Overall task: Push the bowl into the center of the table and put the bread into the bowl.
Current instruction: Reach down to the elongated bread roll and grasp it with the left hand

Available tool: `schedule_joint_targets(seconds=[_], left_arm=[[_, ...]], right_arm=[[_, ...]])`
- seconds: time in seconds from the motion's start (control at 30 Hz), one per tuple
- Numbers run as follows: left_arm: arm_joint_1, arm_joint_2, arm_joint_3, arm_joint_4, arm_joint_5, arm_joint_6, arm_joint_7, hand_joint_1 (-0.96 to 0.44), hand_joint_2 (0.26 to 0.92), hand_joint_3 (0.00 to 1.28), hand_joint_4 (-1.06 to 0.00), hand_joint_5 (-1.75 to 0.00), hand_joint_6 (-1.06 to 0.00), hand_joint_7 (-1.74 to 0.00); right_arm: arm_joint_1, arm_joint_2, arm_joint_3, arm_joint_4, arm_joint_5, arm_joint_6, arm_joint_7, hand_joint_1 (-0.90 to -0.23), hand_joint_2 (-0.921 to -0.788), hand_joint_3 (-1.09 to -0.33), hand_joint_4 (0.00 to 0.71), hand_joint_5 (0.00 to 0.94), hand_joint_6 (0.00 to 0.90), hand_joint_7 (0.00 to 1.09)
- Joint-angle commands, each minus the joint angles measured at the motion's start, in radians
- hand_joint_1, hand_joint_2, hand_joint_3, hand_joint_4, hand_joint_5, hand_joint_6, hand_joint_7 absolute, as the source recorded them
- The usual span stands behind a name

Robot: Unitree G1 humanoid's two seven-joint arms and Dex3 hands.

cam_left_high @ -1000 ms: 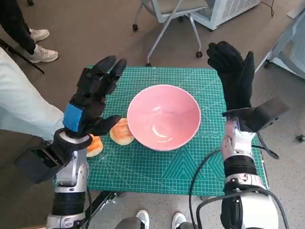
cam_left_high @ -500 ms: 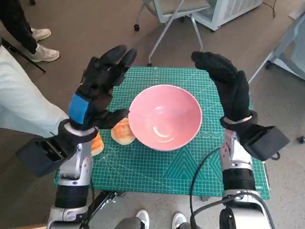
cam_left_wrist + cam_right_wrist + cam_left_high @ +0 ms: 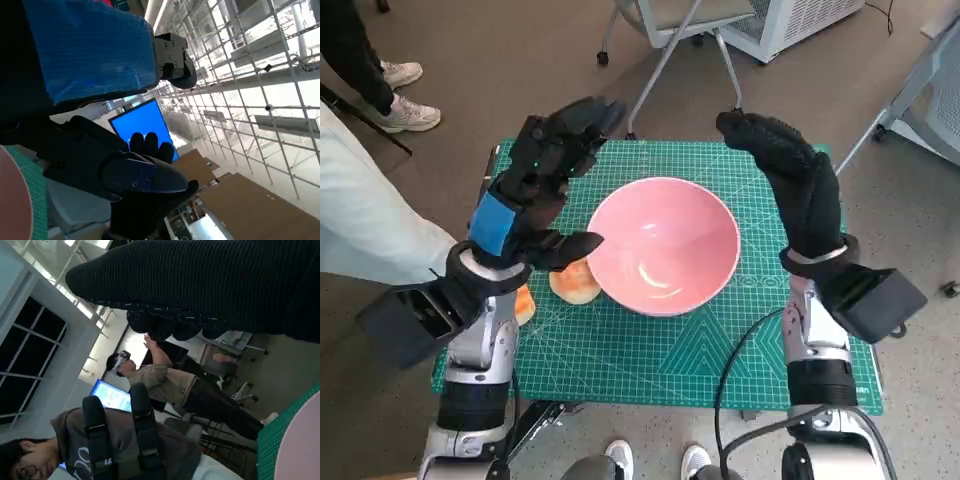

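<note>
Robotics lab or research workspace inside large industrial-style hall. Green cutting mat (image 3: 650,350) with printed grid covers small worktop. Wheeled office chair (image 3: 672,40) on grey carpet beyond fingers (image 3: 575,120); white equipment cabinet (image 3: 800,20) further back. High ceiling with white steel trusses (image 3: 250,65) above fingers in left wrist view. Blue monitor screen (image 3: 142,122) glowing behind. Person wearing headset (image 3: 150,375) with arm raised, second person seated (image 3: 100,450) nearby.
</note>
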Motion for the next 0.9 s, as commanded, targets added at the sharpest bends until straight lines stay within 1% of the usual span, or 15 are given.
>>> schedule_joint_targets(seconds=[0.03, 0.17, 0.27, 0.37, 0.43, 0.57, 0.63, 0.67, 0.73, 0.8, 0.9], left_arm=[[0.003, 0.06, 0.045, -0.001, -0.022, -0.02, -0.037, -0.57, 0.921, 0.22, -0.26, -0.02, 0.0, -0.64], [0.011, 0.145, 0.105, 0.003, -0.033, -0.017, -0.074, -0.58, 0.921, 0.21, -0.26, -0.02, 0.0, -0.62], [0.018, 0.231, 0.149, 0.024, 0.007, -0.035, -0.091, -0.57, 0.921, 0.2, -0.25, -0.02, -0.01, -0.62], [0.023, 0.322, 0.178, 0.053, 0.047, -0.042, -0.113, -0.57, 0.921, 0.19, -0.26, -0.02, -0.04, -0.59], [0.024, 0.417, 0.194, 0.103, 0.066, -0.038, -0.164, -0.55, 0.921, 0.18, -0.27, -0.02, -0.07, -0.56], [0.032, 0.545, 0.199, 0.156, 0.093, -0.016, -0.238, -0.51, 0.92, 0.11, -0.29, -0.01, -0.12, -0.5], [0.039, 0.613, 0.194, 0.176, 0.115, 0.0, -0.276, -0.45, 0.907, 0.06, -0.29, -0.01, -0.16, -0.43], [0.042, 0.635, 0.192, 0.183, 0.121, 0.005, -0.288, -0.43, 0.9, 0.05, -0.29, 0.0, -0.17, -0.41], [0.047, 0.68, 0.183, 0.197, 0.136, 0.019, -0.316, -0.35, 0.868, 0.02, -0.28, 0.0, -0.21, -0.31], [0.052, 0.719, 0.172, 0.214, 0.166, 0.019, -0.332, -0.3, 0.848, 0.01, -0.27, 0.0, -0.23, -0.25], [0.065, 0.767, 0.15, 0.231, 0.232, 0.01, -0.331, -0.22, 0.819, 0.0, -0.25, 0.0, -0.27, -0.14]], right_arm=[[0.037, -0.005, 0.008, -0.013, -0.006, 0.024, -0.018, -0.704, -0.921, -0.814, 0.179, 0.006, 0.039, 0.53], [0.046, -0.007, 0.011, -0.03, -0.011, 0.03, -0.03, -0.704, -0.921, -0.817, 0.179, 0.006, 0.037, 0.53], [0.055, -0.012, 0.011, -0.044, -0.01, 0.035, -0.035, -0.705, -0.921, -0.82, 0.178, 0.005, 0.035, 0.54], [0.064, -0.016, 0.012, -0.058, -0.006, 0.042, -0.038, -0.701, -0.921, -0.825, 0.174, 0.003, 0.031, 0.54], [0.072, -0.019, 0.011, -0.07, -0.003, 0.046, -0.039, -0.698, -0.921, -0.828, 0.172, 0.002, 0.029, 0.54], [0.084, -0.021, 0.011, -0.091, 0.002, 0.054, -0.041, -0.691, -0.921, -0.832, 0.171, 0.001, 0.025, 0.55], [0.087, -0.021, 0.011, -0.097, 0.006, 0.059, -0.042, -0.69, -0.921, -0.834, 0.17, 0.001, 0.023, 0.55], [0.089, -0.021, 0.011, -0.099, 0.007, 0.061, -0.043, -0.69, -0.921, -0.835, 0.17, 0.001, 0.022, 0.55], [0.09, -0.021, 0.011, -0.098, 0.01, 0.063, -0.044, -0.689, -0.921, -0.836, 0.17, 0.001, 0.021, 0.56], [0.089, -0.019, 0.011, -0.096, 0.012, 0.065, -0.045, -0.686, -0.921, -0.837, 0.17, 0.0, 0.019, 0.56], [0.088, -0.016, 0.01, -0.093, 0.013, 0.069, -0.048, -0.682, -0.921, -0.838, 0.17, 0.0, 0.016, 0.57]])
